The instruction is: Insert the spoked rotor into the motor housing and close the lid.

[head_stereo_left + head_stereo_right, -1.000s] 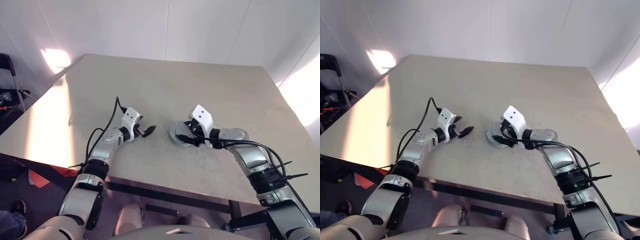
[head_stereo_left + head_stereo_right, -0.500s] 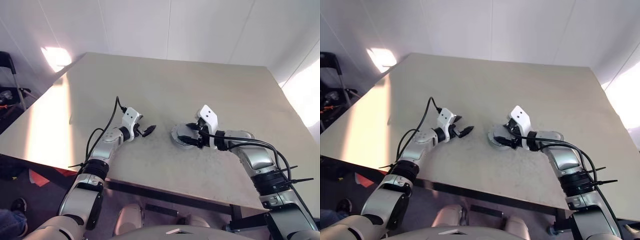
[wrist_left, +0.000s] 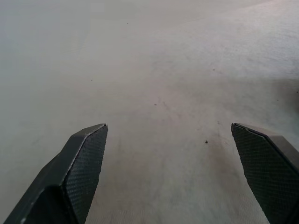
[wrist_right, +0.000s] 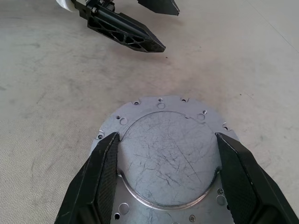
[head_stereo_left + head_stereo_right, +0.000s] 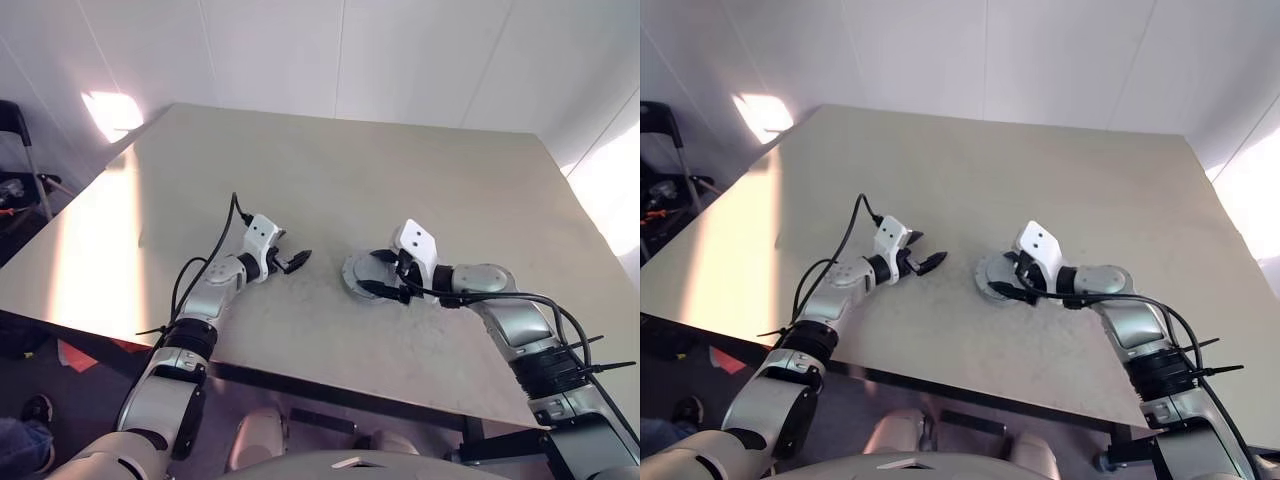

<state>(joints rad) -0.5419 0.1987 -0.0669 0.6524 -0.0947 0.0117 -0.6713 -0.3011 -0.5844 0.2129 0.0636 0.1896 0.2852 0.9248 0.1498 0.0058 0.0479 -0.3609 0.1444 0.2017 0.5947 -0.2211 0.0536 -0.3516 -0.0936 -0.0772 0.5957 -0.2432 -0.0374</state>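
While my right pincer grips the round, scratched silver metal disc, mid-frame on the beige surface, my left pincer waits spread, empty. Lid or housing: cannot tell. Step, judged: holding. Next: press down squarely.

The scratched round silver metal plate with small holes round its rim is cut off at the right wrist view's lower edge, and the right gripper's two black fingers cover its two sides. In the eye views that plate is too small to show detail, its near side hidden behind the right gripper.
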